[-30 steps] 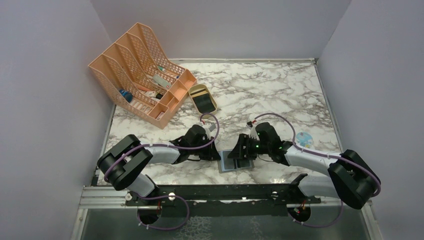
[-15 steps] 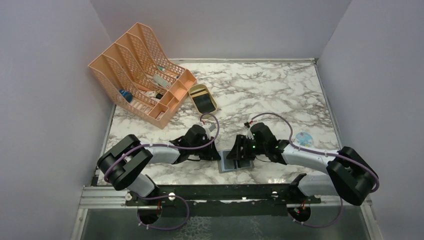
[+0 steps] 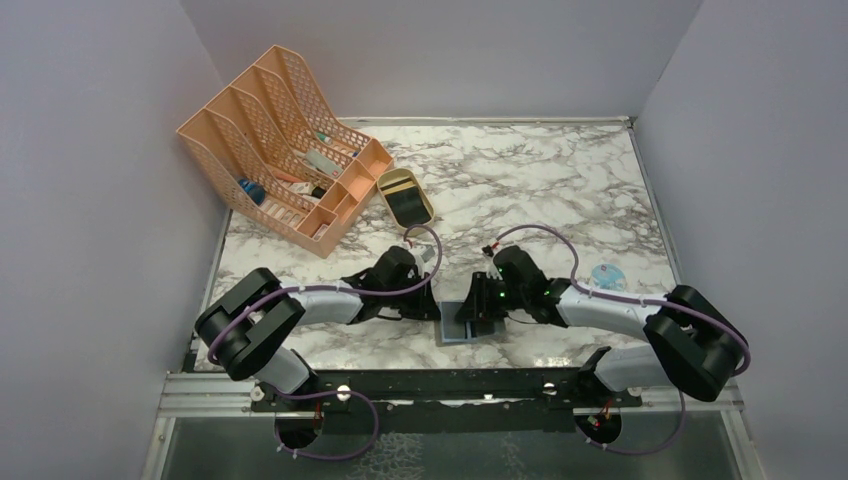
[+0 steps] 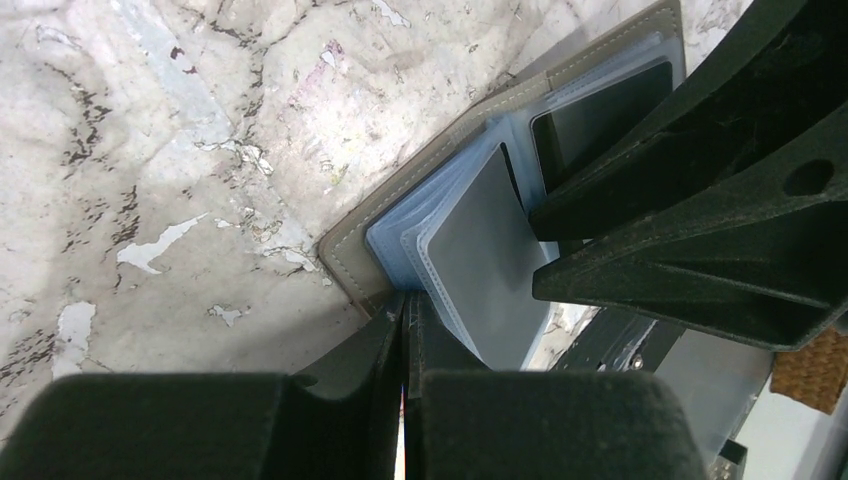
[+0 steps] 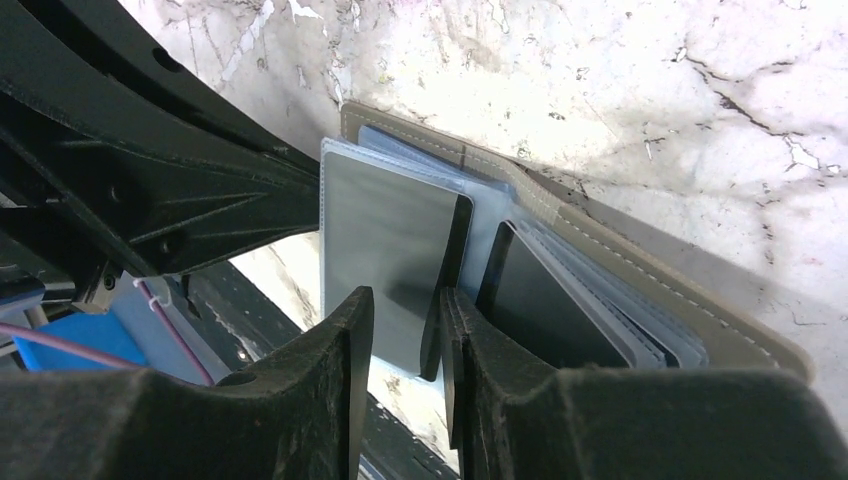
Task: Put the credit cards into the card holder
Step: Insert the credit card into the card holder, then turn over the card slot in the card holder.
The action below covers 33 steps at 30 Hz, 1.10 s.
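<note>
The grey card holder (image 3: 462, 336) lies open near the table's front edge, between my two grippers. My left gripper (image 3: 436, 310) is shut on its left cover edge (image 4: 345, 255), the jaws (image 4: 405, 305) pinching the grey flap. Blue-grey pockets fan out inside. In the right wrist view a dark credit card (image 5: 390, 235) sits in a clear sleeve and another dark card (image 5: 540, 300) lies in the right-hand pocket. My right gripper (image 5: 407, 297) straddles the first card's edge. Its jaws are narrow, with a gap beside the left finger (image 5: 355, 330).
A peach mesh file rack (image 3: 285, 150) stands at the back left, with a tan oval tray (image 3: 405, 195) beside it. A small light-blue disc (image 3: 608, 277) lies just behind the right arm. The black base rail (image 3: 450, 385) runs just below the card holder.
My right gripper has slid left over the open card holder and its jaws have narrowed around the card's edge. The left gripper has kept its grip and place.
</note>
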Tool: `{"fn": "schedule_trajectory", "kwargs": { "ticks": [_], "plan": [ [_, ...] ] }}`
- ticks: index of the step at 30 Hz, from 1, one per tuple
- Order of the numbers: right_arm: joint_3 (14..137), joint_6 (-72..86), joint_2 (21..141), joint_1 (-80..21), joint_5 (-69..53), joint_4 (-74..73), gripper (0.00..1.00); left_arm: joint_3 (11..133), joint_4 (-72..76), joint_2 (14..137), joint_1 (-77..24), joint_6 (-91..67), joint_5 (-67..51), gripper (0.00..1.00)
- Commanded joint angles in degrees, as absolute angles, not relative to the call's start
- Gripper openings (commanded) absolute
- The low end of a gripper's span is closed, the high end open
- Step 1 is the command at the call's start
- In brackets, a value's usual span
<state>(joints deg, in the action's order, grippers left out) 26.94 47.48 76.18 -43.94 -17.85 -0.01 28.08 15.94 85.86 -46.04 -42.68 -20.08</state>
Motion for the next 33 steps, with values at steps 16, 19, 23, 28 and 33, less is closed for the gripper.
{"fn": "schedule_trajectory", "kwargs": {
  "ticks": [16,19,23,28,33],
  "plan": [
    [31.2,45.7,66.1,-44.9,-7.4,-15.8,0.35,28.2,14.3,75.9,-45.4,-48.5,-19.2,0.38],
    [31.0,45.2,66.0,-44.9,-5.6,-16.6,0.34,28.3,14.9,76.0,-45.4,-48.1,-20.4,0.44],
    [30.0,45.1,67.3,-44.9,-4.7,-16.3,0.30,27.4,17.0,76.6,-45.4,-48.6,-22.0,0.52],
    [27.7,45.4,68.9,-44.9,-5.1,-14.4,0.27,27.2,18.6,79.0,-45.4,-49.0,-24.3,0.58],
    [26.6,45.6,69.8,-44.9,-5.1,-13.2,0.25,26.9,21.3,81.3,-45.4,-50.2,-27.0,0.60]
  ]
}}
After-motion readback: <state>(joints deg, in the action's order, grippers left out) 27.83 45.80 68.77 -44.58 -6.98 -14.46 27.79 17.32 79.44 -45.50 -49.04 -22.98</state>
